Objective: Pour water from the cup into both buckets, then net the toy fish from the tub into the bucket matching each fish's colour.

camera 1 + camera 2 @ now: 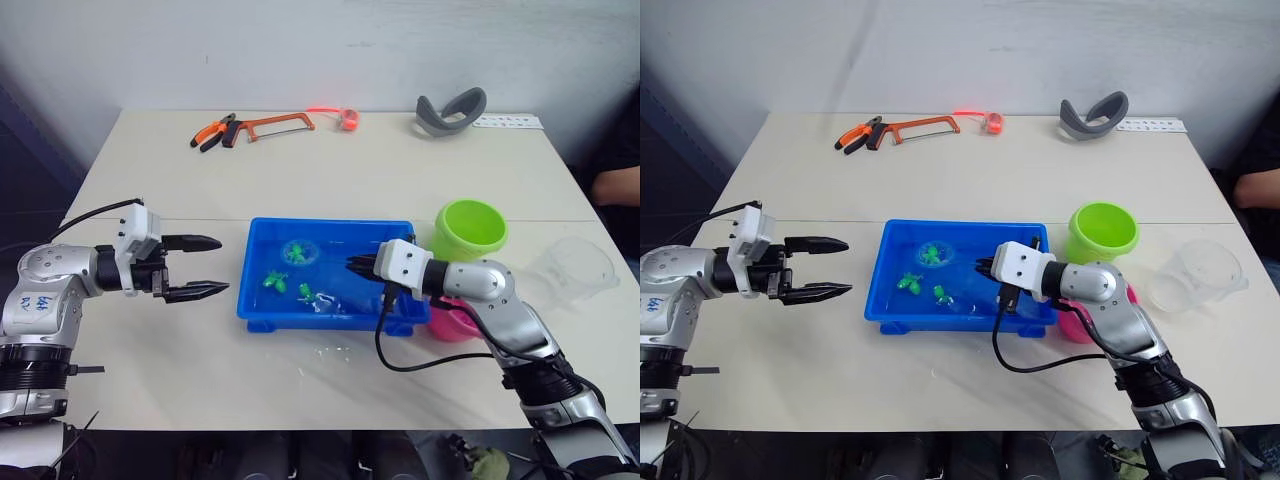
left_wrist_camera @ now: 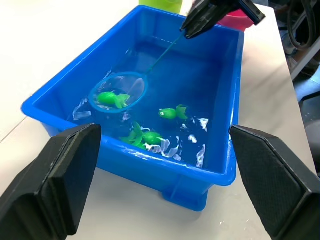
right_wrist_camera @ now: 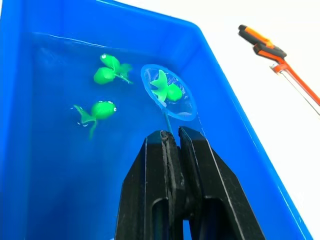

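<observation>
My right arm reaches in from the right, forearm bent across the front of the pink bucket, so that the right gripper sits over the right part of the blue tub. Its two black fingers are pressed together on the thin stick of the net. The hoop lies low in the water toward the tub's far side with one green fish inside the mesh.

My left arm is held level off the tub's left end, and the left gripper points at the tub with its fingers spread apart, holding nothing.

I see water in the tub with ripples and glints on it. Two more green fish float loose near the net, closer to the near wall. The tub is smooth, glossy plastic with a raised rim.

The green bucket stands upright just behind the tub's far right corner. The pink one is just beside the tub's right end, partly hidden by my arm. The clear cup stands upright on the table well to the right.
</observation>
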`<action>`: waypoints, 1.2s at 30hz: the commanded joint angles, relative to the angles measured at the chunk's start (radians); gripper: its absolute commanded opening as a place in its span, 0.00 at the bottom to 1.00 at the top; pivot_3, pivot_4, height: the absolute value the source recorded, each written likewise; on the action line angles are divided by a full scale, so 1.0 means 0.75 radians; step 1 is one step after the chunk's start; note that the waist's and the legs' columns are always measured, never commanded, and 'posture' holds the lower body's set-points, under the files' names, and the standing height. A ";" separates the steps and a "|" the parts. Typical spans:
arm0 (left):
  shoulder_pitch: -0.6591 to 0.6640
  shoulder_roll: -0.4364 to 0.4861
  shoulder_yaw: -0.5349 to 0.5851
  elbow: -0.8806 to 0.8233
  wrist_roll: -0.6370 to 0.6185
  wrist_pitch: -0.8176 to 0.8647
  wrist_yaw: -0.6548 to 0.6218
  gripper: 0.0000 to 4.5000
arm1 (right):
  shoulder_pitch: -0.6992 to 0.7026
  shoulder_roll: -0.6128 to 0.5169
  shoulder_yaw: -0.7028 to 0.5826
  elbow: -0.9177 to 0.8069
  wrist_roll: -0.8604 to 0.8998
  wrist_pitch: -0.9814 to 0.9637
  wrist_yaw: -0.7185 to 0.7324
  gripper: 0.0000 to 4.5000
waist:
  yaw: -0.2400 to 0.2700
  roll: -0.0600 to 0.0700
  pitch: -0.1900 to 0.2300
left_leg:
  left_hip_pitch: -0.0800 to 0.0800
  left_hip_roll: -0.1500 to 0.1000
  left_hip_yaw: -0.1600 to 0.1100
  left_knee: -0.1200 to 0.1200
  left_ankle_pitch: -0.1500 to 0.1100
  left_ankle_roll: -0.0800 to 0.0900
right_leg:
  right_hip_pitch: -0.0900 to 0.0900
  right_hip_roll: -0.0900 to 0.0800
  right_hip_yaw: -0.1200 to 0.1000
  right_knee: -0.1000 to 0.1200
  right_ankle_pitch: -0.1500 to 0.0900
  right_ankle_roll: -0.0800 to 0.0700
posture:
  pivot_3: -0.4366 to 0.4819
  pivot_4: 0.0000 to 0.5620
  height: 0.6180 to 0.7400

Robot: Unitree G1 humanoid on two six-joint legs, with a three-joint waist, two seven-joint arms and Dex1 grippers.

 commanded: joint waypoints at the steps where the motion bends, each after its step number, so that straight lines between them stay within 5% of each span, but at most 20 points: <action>1: 0.007 0.017 0.052 -0.030 -0.022 -0.013 -0.007 0.99 | 0.044 -0.031 -0.084 -0.125 0.083 -0.048 0.017 0.00 | 0.000 0.000 0.000 | 0.000 0.000 0.000 0.000 0.000 0.000 | 0.000 0.000 0.000 0.000 0.000 0.000 | 0.48 0.27 1.00; 10: -0.015 -0.066 0.070 -0.148 -0.131 0.093 0.045 0.99 | 0.375 -0.157 -0.372 -0.584 0.310 0.080 -0.006 0.00 | 0.007 0.000 0.000 | 0.000 0.000 -0.001 0.000 0.000 0.000 | 0.001 -0.001 0.000 0.000 0.000 0.000 | 0.48 0.27 1.00; 24: -0.134 -0.303 -0.052 -0.208 -0.153 0.174 0.086 0.99 | 0.847 -0.243 -0.779 -0.842 0.228 -0.051 -0.097 0.00 | 0.030 -0.001 -0.001 | 0.003 0.000 0.002 -0.001 0.000 0.000 | 0.003 0.002 0.004 0.000 0.000 0.000 | 0.48 0.27 1.00; 29: -0.183 -0.387 -0.092 -0.210 -0.138 0.168 0.119 0.99 | 0.884 -0.313 -0.986 -0.731 0.184 -0.127 -0.074 0.00 | 0.037 -0.001 -0.001 | 0.004 0.000 0.004 -0.001 0.000 0.000 | 0.003 0.006 0.006 0.000 0.000 0.000 | 0.48 0.27 1.00; 36: -0.204 -0.465 -0.128 -0.233 -0.136 0.163 0.157 0.99 | 0.829 -0.439 -1.050 -0.334 0.020 -0.420 -0.100 0.00 | 0.036 -0.001 -0.001 | 0.005 0.000 0.004 -0.001 0.001 0.001 | 0.004 0.006 0.006 -0.001 0.000 0.000 | 0.48 0.27 1.00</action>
